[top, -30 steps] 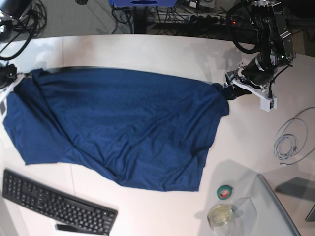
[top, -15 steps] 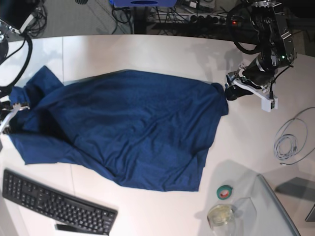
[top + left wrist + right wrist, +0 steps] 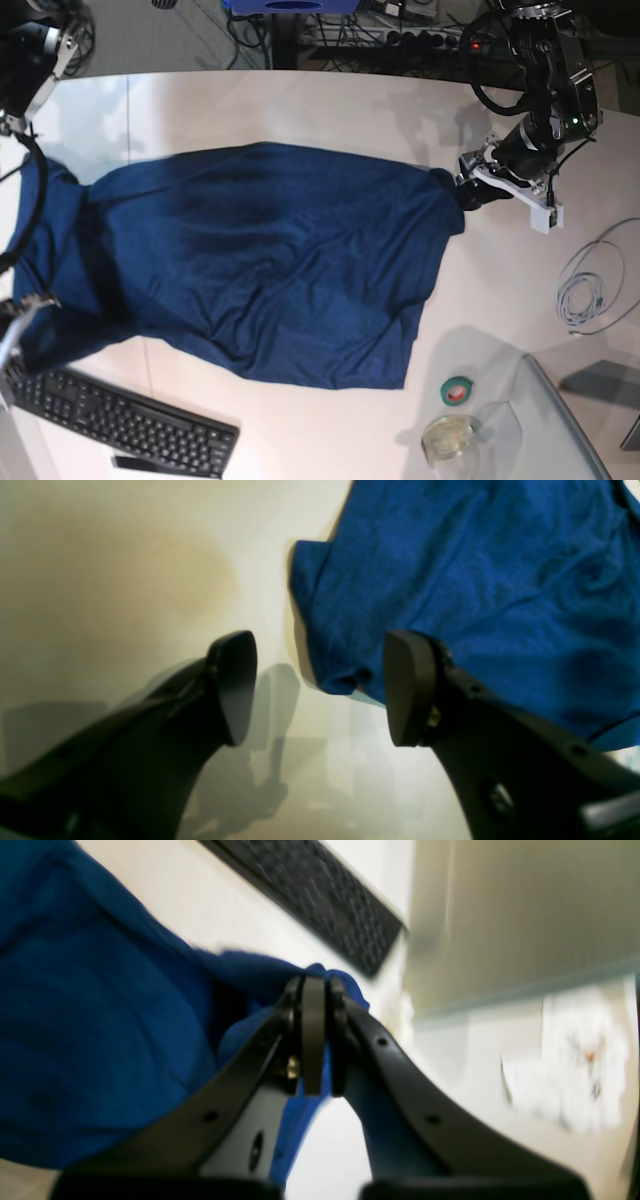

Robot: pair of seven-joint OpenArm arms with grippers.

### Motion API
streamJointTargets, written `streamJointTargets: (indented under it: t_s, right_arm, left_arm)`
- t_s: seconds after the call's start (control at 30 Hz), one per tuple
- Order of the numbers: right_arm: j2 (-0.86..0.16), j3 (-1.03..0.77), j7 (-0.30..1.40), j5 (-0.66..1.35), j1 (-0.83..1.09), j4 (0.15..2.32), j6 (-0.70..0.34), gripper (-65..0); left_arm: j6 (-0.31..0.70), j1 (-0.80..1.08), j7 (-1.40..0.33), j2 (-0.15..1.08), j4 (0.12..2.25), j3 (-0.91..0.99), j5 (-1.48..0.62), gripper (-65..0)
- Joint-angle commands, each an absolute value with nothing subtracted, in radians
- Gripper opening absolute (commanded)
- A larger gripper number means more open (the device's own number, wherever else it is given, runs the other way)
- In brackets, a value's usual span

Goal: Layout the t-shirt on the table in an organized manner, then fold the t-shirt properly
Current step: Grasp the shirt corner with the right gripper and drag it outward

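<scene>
The t-shirt is dark blue and lies spread out across the middle of the white tabletop. It has soft folds and its bottom edge is wavy. One end of the shirt bunches up at the far left side of the base view.

The right pincer is pressed together and pinches a bit of the blue cloth. In the base view it sits at the left edge, close to the black keyboard.

The left pincer is a little over half open, with nothing between its two black fingers. It sits just beside a corner of the shirt, at the right end of the cloth.

A green tape roll and a clear round dish sit near the front. A grey cable lies coiled at the right.
</scene>
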State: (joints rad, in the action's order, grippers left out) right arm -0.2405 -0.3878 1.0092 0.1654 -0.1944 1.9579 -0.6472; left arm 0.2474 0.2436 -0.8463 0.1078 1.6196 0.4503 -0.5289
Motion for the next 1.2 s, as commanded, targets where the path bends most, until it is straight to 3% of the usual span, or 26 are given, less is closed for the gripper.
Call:
streamJointTargets:
  t_s: [0.0, 0.2, 0.43, 0.53, 0.67, 0.73, 0.83, 0.97, 1.07, 1.17]
  right_arm:
    - [-0.259, -0.364, 0.980, 0.173, -0.248, 1.957, -0.645, -64.8]
    - [-0.255, -0.223, 0.967, 0.173, -0.461, 1.794, -0.645, -64.8]
    - [-0.249, -0.168, 0.708, 0.173, -0.628, 1.394, -0.642, -64.1]
    - [-0.240, -0.183, 0.639, 0.176, -0.684, 1.259, -0.642, -50.4]
    - [-0.232, -0.262, 0.697, 0.177, -0.668, 1.271, -0.642, -17.1]
    - [-0.234, -0.283, 0.730, 0.177, -0.601, 1.362, -0.648, -5.9]
    - [-0.232, -0.323, 0.769, 0.174, -0.429, 1.577, -0.644, -5.9]
    - [-0.216, -0.412, 0.832, 0.174, -0.166, 1.793, -0.625, -13.5]
    - [-0.177, -0.539, 0.832, 0.173, -0.021, 1.811, -0.518, -16.5]
    - [-0.147, -0.661, 0.831, 0.179, 0.045, 1.732, -0.489, -14.3]
  left_arm:
    - [0.252, 0.239, -0.831, 0.119, 1.633, 0.455, -0.541, -26.7]
    - [0.252, 0.237, -0.831, 0.117, 1.635, 0.455, -0.541, -26.7]
    - [0.252, 0.243, -0.831, 0.117, 1.633, 0.455, -0.541, -26.7]
    - [0.252, 0.243, -0.831, 0.117, 1.632, 0.455, -0.541, -26.7]
    - [0.252, 0.237, -0.831, 0.117, 1.606, 0.455, -0.541, -26.7]
    - [0.252, 0.236, -0.831, 0.117, 1.604, 0.455, -0.541, -26.7]
    - [0.252, 0.236, -0.831, 0.117, 1.607, 0.455, -0.541, -26.7]
    - [0.252, 0.236, -0.829, 0.131, 1.610, 0.453, -0.541, -26.7]
    - [0.252, 0.225, -0.829, 0.147, 1.601, 0.447, -0.539, -26.8]
    - [0.255, 0.223, -0.829, 0.153, 1.575, 0.447, -0.539, -26.8]
